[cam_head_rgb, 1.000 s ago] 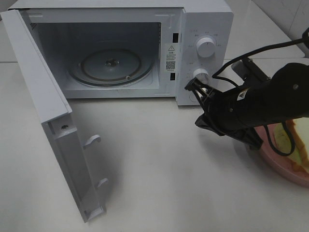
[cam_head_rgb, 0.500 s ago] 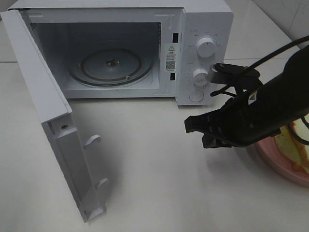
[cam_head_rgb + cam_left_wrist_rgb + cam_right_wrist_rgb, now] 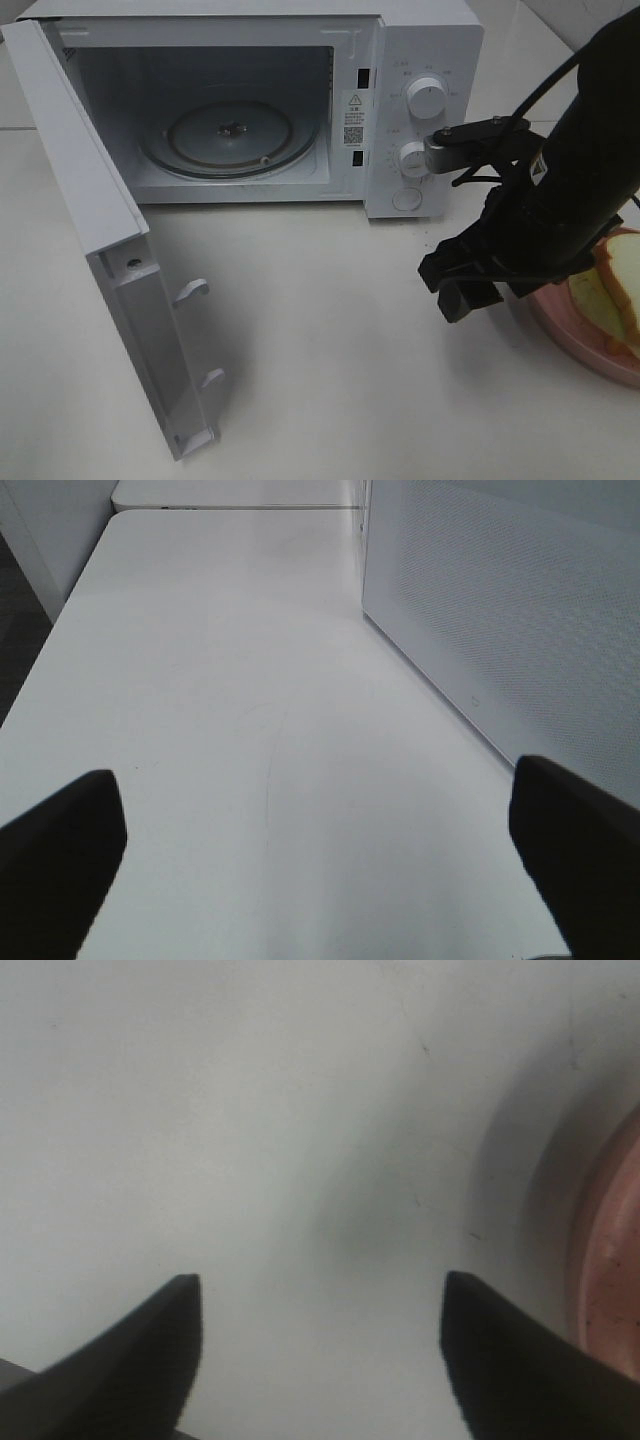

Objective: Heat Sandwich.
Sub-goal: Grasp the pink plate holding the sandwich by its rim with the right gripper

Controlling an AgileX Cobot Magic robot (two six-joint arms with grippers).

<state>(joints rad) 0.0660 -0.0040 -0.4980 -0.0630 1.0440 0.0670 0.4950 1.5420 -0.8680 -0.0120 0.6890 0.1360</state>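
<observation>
Status: microwave (image 3: 440,50) is ready, door (image 3: 90,200) swung wide, glass turntable (image 3: 228,135) bare. Nothing is loaded yet.

Sandwich (image 3: 612,290) sits on the pink plate (image 3: 575,352) at the right edge of the table (image 3: 320,350), well apart from the oven opening. Part of the plate is cut off by the frame, so I can't judge how the sandwich lies on it.

Right gripper (image 3: 456,288) points down at bare table just beside the plate's near rim. Fingers are spread and released, nothing between them. Left gripper (image 3: 315,780) is also spread wide and empty, idling over the table next to a white dotted panel – probably the door.

My read on the risks from here:
- A grab on the plate rim is a shallow pinch. If the hold is off-centre the plate tips and the sandwich slides off.
- A direct grab on the bread would likely squash it or pull the slices apart, since it looks soft.
- The right arm's body and cable hang close to the lower knob (image 3: 413,157) – swinging toward the opening could nudge it or snag the cable.
- The path to the opening runs past the control panel edge, so a low or wide carry could clip it.
</observation>
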